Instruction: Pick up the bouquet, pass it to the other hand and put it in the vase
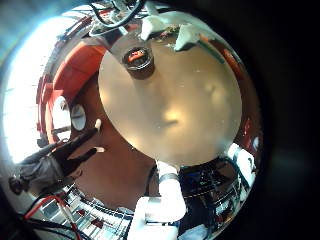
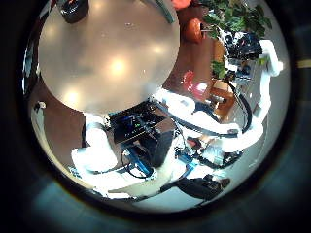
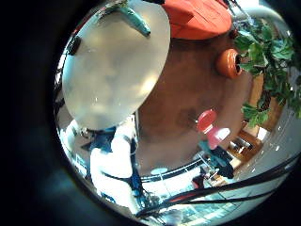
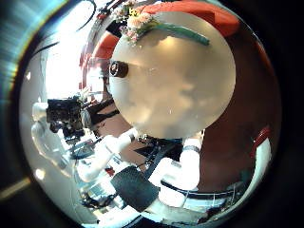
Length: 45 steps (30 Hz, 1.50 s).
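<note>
The bouquet lies flat on the round table near its far edge, flower heads at one end and a long stem at the other. It also shows in the right thumb side palm view and the right little finger side palm view. The vase, a clear glass cylinder with a dark base, stands upright on the table a little away from the bouquet; it also shows in the right thumb side palm view and the left thumb side palm view. Both palms are high above the table, away from both things. A hand hangs beside the table.
A white arm rises at the table's near edge. Leafy potted plants and a pot stand on the floor beyond the table, with small stools nearby. Another hand shows in front of a plant.
</note>
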Tool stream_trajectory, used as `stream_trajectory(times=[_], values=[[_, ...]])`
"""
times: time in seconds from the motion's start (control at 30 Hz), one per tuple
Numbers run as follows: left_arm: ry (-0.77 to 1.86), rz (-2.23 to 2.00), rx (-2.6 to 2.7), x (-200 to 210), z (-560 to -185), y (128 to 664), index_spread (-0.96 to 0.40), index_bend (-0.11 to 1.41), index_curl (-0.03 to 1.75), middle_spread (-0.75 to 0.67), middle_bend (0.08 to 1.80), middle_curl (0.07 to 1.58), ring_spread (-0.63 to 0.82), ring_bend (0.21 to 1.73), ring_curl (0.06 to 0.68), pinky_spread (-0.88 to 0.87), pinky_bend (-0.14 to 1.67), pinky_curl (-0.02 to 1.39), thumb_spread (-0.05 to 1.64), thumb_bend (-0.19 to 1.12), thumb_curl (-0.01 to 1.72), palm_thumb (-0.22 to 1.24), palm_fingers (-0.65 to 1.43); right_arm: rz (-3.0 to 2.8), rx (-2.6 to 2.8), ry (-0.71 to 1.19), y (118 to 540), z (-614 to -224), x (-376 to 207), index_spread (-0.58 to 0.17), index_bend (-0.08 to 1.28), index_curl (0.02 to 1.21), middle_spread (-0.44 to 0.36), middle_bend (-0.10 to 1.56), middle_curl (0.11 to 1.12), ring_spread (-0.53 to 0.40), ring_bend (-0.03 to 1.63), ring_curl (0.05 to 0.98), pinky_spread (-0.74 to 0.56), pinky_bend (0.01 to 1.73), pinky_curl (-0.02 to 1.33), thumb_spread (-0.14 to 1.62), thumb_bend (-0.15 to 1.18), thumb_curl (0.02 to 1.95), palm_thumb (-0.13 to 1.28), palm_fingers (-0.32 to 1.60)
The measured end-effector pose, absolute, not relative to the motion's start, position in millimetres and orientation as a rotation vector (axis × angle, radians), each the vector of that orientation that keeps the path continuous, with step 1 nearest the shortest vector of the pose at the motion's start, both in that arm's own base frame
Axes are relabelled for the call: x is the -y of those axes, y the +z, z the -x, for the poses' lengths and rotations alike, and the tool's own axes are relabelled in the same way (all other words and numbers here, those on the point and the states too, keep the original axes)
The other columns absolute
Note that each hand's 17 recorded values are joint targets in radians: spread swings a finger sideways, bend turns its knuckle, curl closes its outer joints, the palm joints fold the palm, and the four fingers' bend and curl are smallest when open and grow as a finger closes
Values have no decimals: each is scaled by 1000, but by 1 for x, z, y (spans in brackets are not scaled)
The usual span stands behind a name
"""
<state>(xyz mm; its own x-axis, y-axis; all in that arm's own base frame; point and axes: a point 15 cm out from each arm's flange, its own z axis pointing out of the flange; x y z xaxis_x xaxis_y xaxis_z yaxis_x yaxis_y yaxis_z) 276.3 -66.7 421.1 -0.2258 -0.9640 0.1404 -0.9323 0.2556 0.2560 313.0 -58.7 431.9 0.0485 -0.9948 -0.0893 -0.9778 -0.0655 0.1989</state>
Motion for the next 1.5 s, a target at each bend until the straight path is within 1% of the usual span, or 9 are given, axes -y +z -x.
stream_trajectory(times=[0.23, 0.5, 0.63, 0.7, 0.97, 1.03, 1.13, 1.37, 1.5], values=[[-153, -1762, 2253, 69, -278, 424, -19, 187, 386, 302, 195, 344, 516, 440, 191, 514, 184, 262, 1141, -20, 305, 307, 225, -2222, 2050, -325, 427, -314, 64, -402, 178, 316, 11, 177, 292, 166, 351, 245, 375, 361, 301, 1210, -16, 227, 98, 142], [-151, -1729, 2229, 78, -278, 421, -19, 187, 387, 300, 193, 344, 513, 441, 191, 507, 185, 261, 1140, -20, 303, 306, 224, -2189, 2087, -386, 416, -319, 89, -393, 160, 306, -60, 196, 298, 145, 384, 253, 373, 362, 299, 1210, -16, 225, 98, 203], [-172, -1691, 2246, 83, -274, 420, -19, 185, 386, 300, 194, 345, 513, 443, 191, 506, 186, 261, 1140, -20, 302, 306, 223, -2166, 2088, -437, 403, -326, 99, -340, 159, 300, -76, 225, 310, 86, 482, 270, 352, 343, 286, 1205, -3, 235, 143, 348], [-184, -1665, 2255, 85, -272, 420, -19, 186, 386, 300, 192, 343, 513, 444, 191, 506, 186, 262, 1140, -20, 302, 306, 221, -2167, 2098, -428, 403, -339, 104, -314, 153, 296, -57, 265, 327, 41, 557, 287, 331, 320, 277, 1198, 22, 258, 241, 420], [-211, -1552, 2285, 87, -261, 423, -19, 185, 384, 300, 191, 341, 518, 461, 192, 500, 187, 265, 1150, -19, 303, 312, 223, -2144, 2169, -403, 379, -411, 130, -272, 145, 284, -30, 288, 349, -30, 669, 323, 266, 374, 283, 1150, 3, 314, 395, 436], [-205, -1532, 2295, 92, -259, 423, -19, 186, 384, 300, 192, 341, 519, 460, 191, 499, 187, 266, 1152, -19, 303, 312, 222, -2138, 2227, -309, 367, -444, 130, -258, 137, 280, 1, 262, 348, -26, 663, 328, 259, 426, 300, 1136, -13, 327, 417, 334], [-195, -1513, 2311, 90, -254, 425, -19, 188, 385, 301, 192, 341, 518, 461, 191, 500, 186, 265, 1153, -20, 302, 312, 219, -2107, 2233, -351, 325, -472, 120, -248, 150, 279, 33, 263, 352, 7, 605, 311, 283, 454, 305, 1122, -26, 334, 411, 253], [-199, -1491, 2308, 95, -254, 417, -19, 188, 387, 301, 190, 340, 517, 460, 192, 500, 187, 266, 1158, -20, 297, 306, 218, -2169, 2326, -320, 270, -536, 98, -231, 193, 301, 61, 270, 355, 58, 577, 283, 314, 429, 281, 1123, -26, 335, 377, 297], [-220, -1488, 2287, 95, -253, 409, -13, 187, 388, 309, 192, 339, 517, 462, 193, 500, 186, 266, 1159, -21, 297, 302, 216, -2174, 2329, -308, 249, -551, 85, -239, 191, 316, 31, 259, 354, 55, 587, 279, 325, 406, 268, 1116, -26, 338, 366, 340]])
